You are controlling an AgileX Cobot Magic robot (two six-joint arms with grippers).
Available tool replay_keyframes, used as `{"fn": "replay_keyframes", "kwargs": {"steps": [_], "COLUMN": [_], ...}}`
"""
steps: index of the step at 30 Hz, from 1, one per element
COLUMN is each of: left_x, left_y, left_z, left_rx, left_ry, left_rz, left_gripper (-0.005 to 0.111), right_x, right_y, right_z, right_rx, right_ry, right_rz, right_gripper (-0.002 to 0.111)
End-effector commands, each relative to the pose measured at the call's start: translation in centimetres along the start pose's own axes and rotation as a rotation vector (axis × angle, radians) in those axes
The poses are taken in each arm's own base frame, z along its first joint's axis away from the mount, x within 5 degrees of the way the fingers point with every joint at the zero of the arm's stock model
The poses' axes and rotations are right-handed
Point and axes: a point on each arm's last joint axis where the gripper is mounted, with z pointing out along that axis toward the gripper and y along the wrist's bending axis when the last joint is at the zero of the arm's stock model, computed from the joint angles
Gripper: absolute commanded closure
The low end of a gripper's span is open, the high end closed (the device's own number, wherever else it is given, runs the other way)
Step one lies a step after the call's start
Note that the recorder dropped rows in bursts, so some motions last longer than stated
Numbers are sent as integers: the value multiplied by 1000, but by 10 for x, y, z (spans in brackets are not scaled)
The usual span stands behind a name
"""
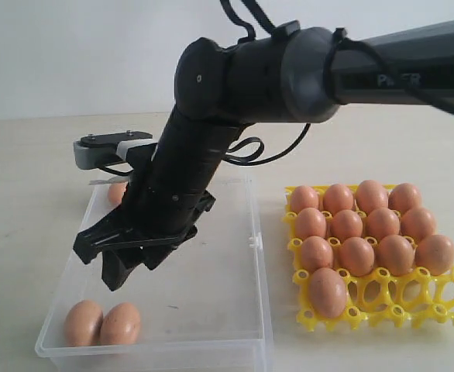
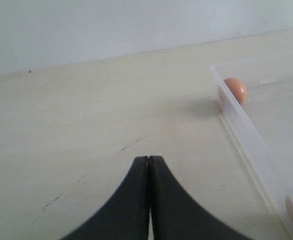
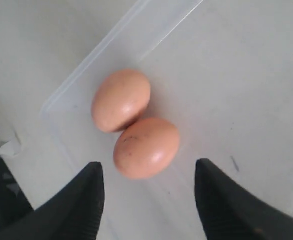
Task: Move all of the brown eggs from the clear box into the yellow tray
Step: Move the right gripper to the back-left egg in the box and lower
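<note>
Brown eggs [image 1: 356, 256]: the exterior view shows thirteen seated in yellow tray [image 1: 444, 298] and three in clear box [image 1: 235, 310] (two touching at its near corner). Left wrist: left gripper [image 2: 148, 161] fingers pressed together over table [image 2: 61, 125], beside the box. Right wrist: right gripper [image 3: 147, 167] fingers spread, empty, above the touching pair.

Lab-like test bench, bare pale tabletop [image 1: 25, 194], plain white wall [image 1: 72, 54]

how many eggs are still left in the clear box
3. Two eggs lie touching in the clear box's near left corner. A third egg sits by its far left wall, partly behind the right arm, which may hide more.
</note>
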Motion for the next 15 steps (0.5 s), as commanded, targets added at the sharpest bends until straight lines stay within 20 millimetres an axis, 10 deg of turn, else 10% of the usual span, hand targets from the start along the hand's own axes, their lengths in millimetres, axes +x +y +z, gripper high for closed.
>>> {"fn": "replay_keyframes", "kwargs": {"steps": [1,15], "left_x": [-3,-3], "left_y": [0,0], "left_z": [0,0], "left_rx": [4,4], "left_ry": [-17,-17], "left_rz": [-5,-5], "left_gripper": [107,107], "right_x": [-16,-17], "right_y": [-5,-17], "right_z": [12,47], "right_rx": [8,-46], "right_ry": [-69,-7], "right_rz": [85,236], "right_gripper": [54,54]}}
